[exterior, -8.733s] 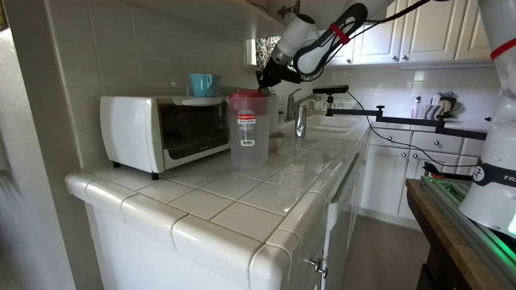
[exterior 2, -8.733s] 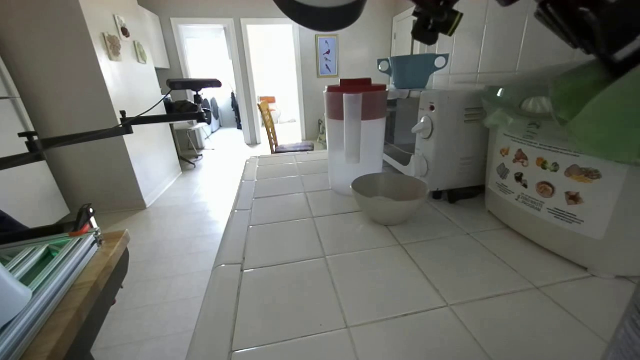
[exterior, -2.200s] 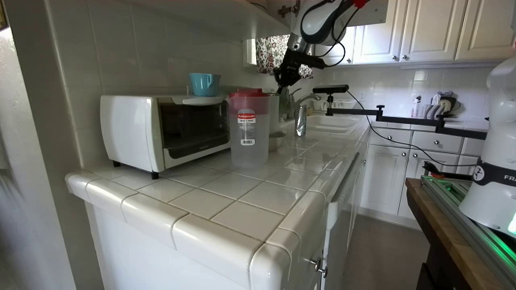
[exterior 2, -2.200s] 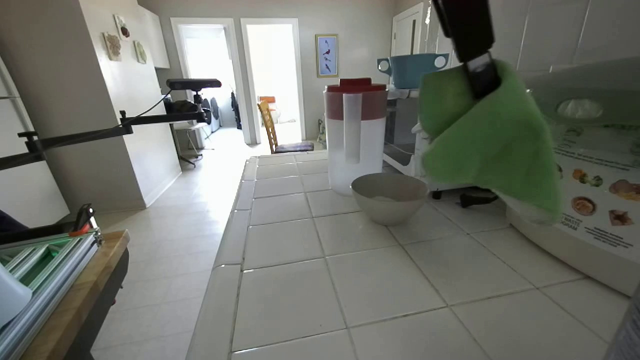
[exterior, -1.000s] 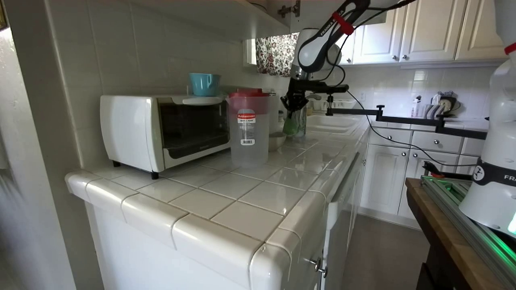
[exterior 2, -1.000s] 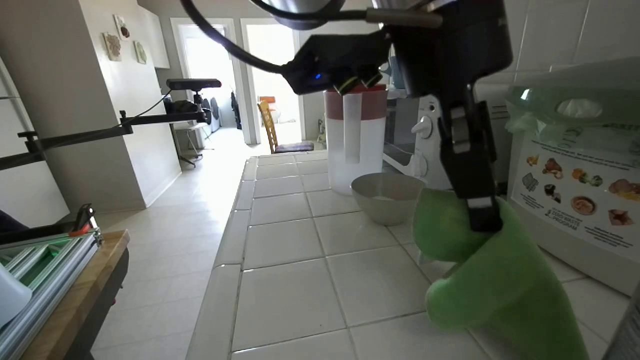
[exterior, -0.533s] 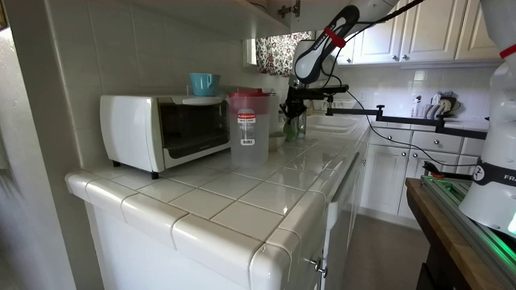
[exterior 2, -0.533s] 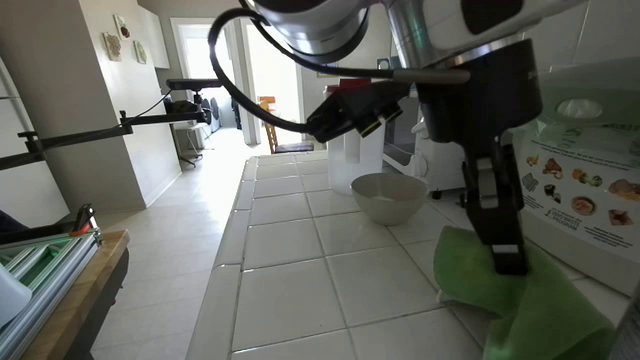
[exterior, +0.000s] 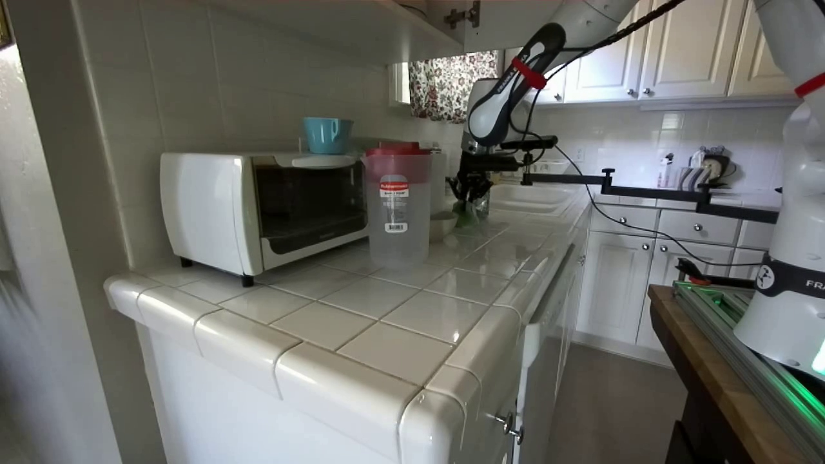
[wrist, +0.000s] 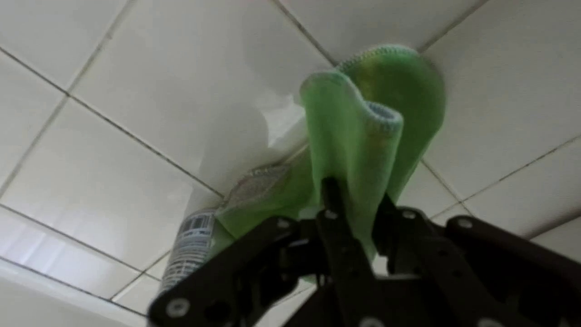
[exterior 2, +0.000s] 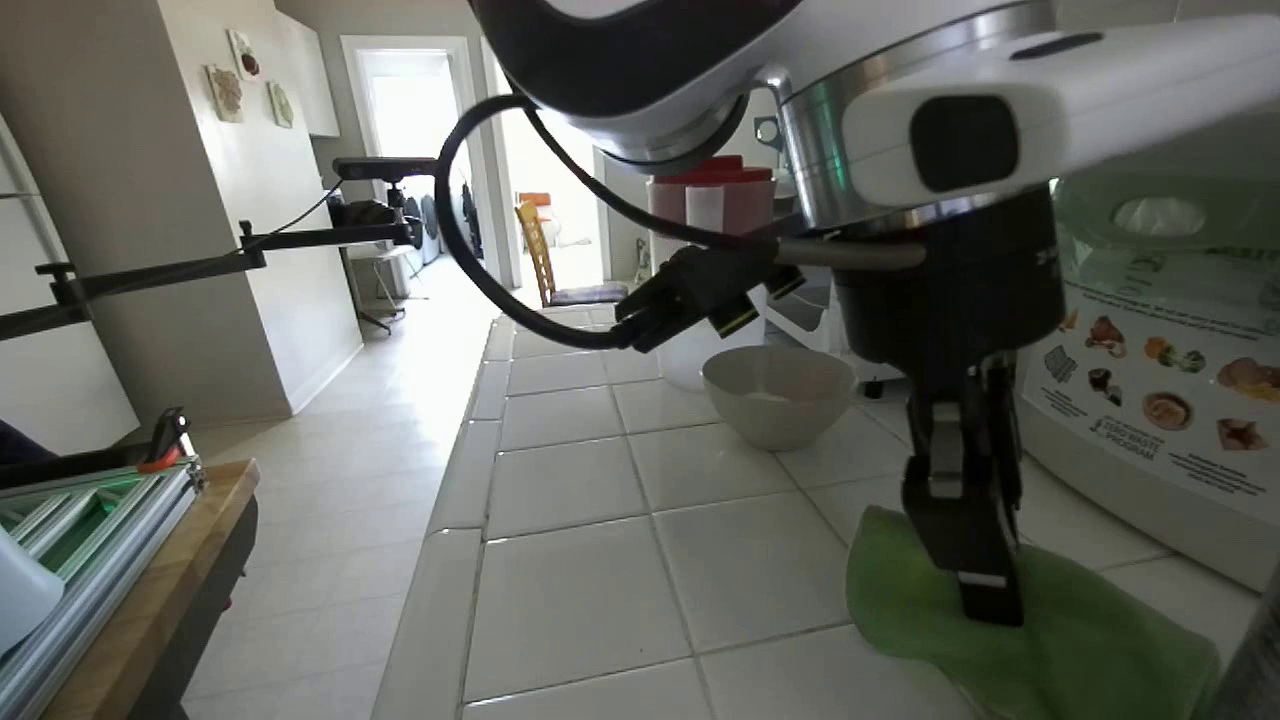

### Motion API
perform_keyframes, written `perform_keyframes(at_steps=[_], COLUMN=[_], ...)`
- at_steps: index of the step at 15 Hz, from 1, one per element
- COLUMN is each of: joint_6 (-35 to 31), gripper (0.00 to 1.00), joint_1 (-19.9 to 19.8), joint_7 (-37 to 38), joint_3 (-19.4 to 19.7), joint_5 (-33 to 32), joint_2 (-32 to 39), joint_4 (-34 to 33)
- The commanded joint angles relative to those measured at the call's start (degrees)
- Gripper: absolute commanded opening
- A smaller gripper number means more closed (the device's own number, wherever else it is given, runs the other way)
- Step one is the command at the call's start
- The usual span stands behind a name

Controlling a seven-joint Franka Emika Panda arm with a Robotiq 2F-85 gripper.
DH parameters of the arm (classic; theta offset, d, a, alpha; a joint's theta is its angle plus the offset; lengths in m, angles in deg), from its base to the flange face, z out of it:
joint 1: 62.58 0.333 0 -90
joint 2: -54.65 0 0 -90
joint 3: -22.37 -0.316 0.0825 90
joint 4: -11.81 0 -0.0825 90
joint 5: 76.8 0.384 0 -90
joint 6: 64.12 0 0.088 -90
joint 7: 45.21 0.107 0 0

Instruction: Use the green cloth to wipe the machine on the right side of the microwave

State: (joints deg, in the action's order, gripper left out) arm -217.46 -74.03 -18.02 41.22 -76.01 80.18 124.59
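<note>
We hold a fold of the green cloth [wrist: 349,141] pinched in the jaws; the rest lies on the bench [exterior 2: 770,560] beside the bin [exterior 2: 1150,400]. Wide tiles [exterior 2: 570,590] run from it to the long edge [exterior 2: 445,580]; we have the can [wrist: 188,245] close, the bowl [exterior 2: 780,405] farther off.

Tiled counter [exterior 2: 590,590] under me — in an exterior view pitcher [exterior 2: 748,205], oven [exterior 2: 822,325], bowl [exterior 2: 780,402] mid-frame; bin [exterior 2: 1155,400] right; green cloth [exterior 2: 1090,630] lower right.

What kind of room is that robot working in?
It looks like a kitchen, maybe in somebody's home: there's a sink, a tiled counter, and white cupboards up on the wall.
</note>
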Motion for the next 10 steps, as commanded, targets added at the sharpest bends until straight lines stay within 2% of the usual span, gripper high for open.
perform_keyframes(at_steps=[1,7,10], joint_6=[-0.1,1.8,8.2], gripper=[0.52,0.98,1.00], joint_1=[0.4,5.6,7.5], joint_7=[0.3,3.9,6.0], joint_3=[0.5,3.1,1.8], joint_5=[1.3,-3.8,-7.1], joint_2=[-0.5,-9.8,-17.2], joint_4=[-1.3,1.4,4.8])
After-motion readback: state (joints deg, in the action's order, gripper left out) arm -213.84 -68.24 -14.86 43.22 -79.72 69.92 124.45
